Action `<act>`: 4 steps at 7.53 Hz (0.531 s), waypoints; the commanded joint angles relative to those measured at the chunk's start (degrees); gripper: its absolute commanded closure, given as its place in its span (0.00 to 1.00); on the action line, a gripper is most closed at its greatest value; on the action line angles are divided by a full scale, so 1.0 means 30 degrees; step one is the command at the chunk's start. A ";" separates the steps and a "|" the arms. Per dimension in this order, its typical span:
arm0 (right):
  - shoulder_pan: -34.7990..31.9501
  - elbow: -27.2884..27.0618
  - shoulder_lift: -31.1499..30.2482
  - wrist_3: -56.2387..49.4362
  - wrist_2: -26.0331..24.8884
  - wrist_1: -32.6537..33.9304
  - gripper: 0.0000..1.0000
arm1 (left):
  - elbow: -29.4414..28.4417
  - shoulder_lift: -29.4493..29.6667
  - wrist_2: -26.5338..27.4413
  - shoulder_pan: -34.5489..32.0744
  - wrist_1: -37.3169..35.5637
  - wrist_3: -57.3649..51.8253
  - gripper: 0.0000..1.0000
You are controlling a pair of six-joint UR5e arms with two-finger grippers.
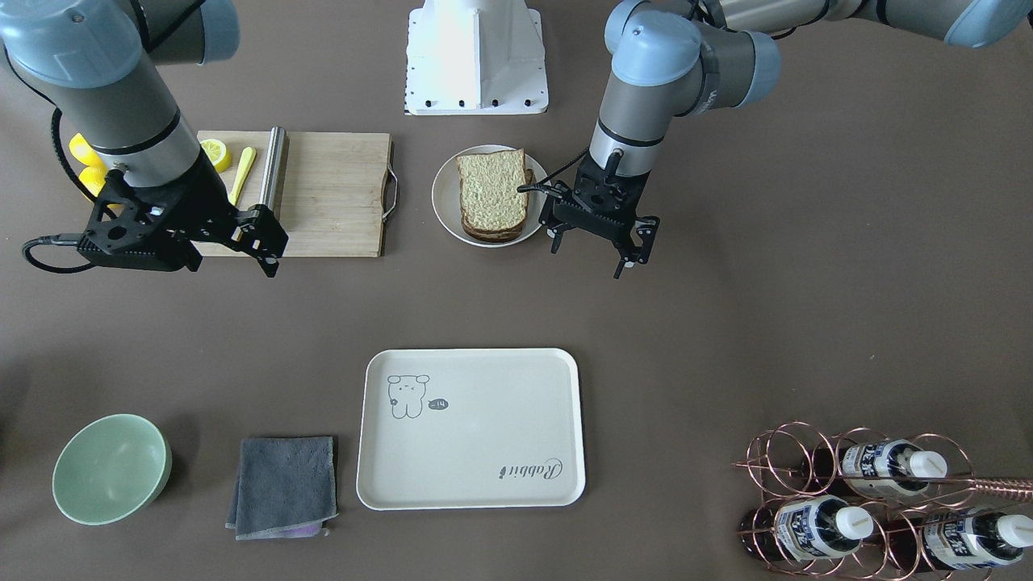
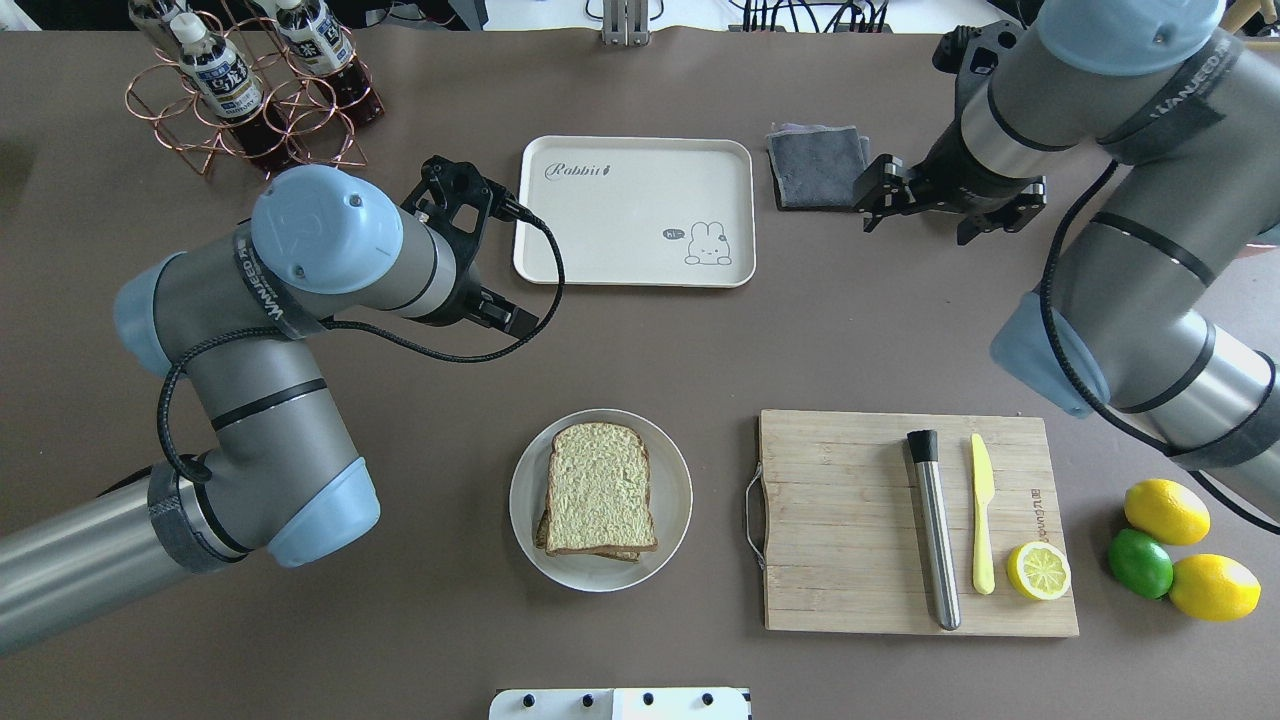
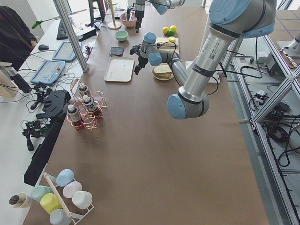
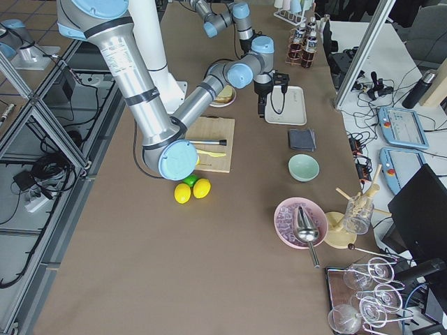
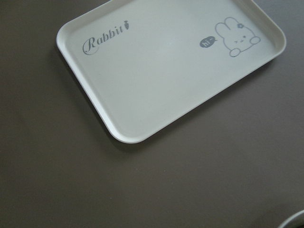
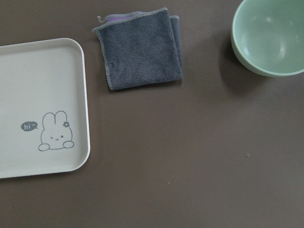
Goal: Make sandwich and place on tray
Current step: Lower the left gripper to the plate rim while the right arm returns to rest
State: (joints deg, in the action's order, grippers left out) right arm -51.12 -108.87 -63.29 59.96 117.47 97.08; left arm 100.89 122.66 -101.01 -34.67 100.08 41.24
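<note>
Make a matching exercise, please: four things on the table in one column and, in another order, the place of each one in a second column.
Things
1. sandwich
2. yellow knife
3. grey cloth
4. bottles

Places
A. on the wooden cutting board
B. in the copper wire rack
C. on the round white plate
D. between the tray and the green bowl

Pairs: 1-C, 2-A, 3-D, 4-B
</note>
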 commanded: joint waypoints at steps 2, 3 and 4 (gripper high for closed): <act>-0.4481 -0.0476 -0.4322 -0.7132 0.2293 -0.0102 0.00 | -0.0113 -0.0223 0.0975 0.1502 0.0009 0.4056 0.02; -0.5653 -0.0418 -0.5407 -0.9213 0.2993 -0.0190 0.00 | -0.0171 -0.0223 0.0713 0.1971 0.0038 0.6094 0.02; -0.6622 -0.0360 -0.6230 -1.0539 0.3058 -0.0191 0.00 | 0.0090 -0.0223 0.0711 0.2933 0.0096 0.7101 0.02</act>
State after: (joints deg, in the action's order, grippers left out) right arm -65.49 -110.17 -77.04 36.85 125.02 96.68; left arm 100.47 122.02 -98.54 -29.70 100.17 56.03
